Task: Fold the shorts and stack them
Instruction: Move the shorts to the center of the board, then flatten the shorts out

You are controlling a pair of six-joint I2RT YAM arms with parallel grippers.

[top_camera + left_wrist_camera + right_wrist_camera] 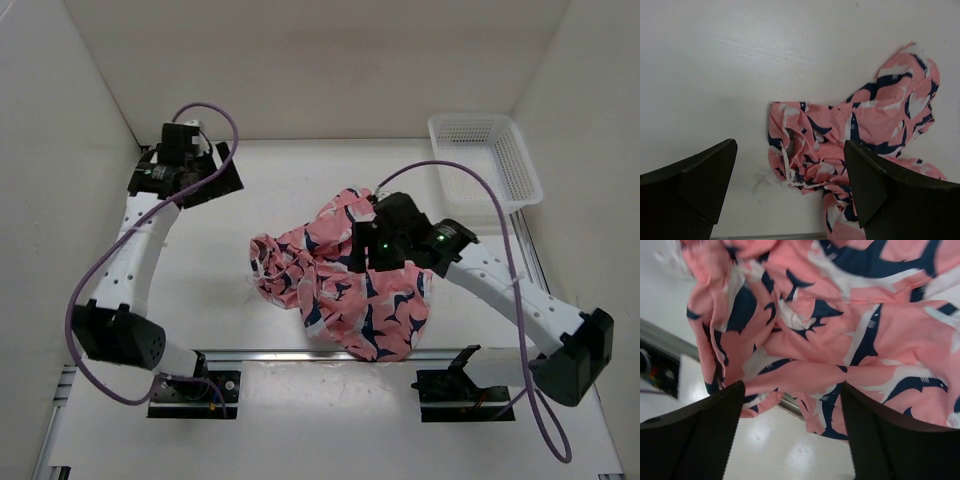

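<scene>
I see my left pincer (790, 145) spread wide over the desk (290, 170), my right pincer (792, 385) spread over the crumpled shorts (340, 285).

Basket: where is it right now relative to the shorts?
In the top external view, the white mesh basket sits at the far right corner of the table, beyond and to the right of the crumpled shorts lying mid-table.

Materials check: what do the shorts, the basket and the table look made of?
The shorts: thin soft fabric, matte, coral-pink with navy-and-white print; it crumples into loose folds. Fibre cannot be told. The basket: probably white plastic, rigid mesh walls. The table: hard smooth white surface, faint grain-like streaks in the left wrist view; perhaps laminate or painted board.
</scene>
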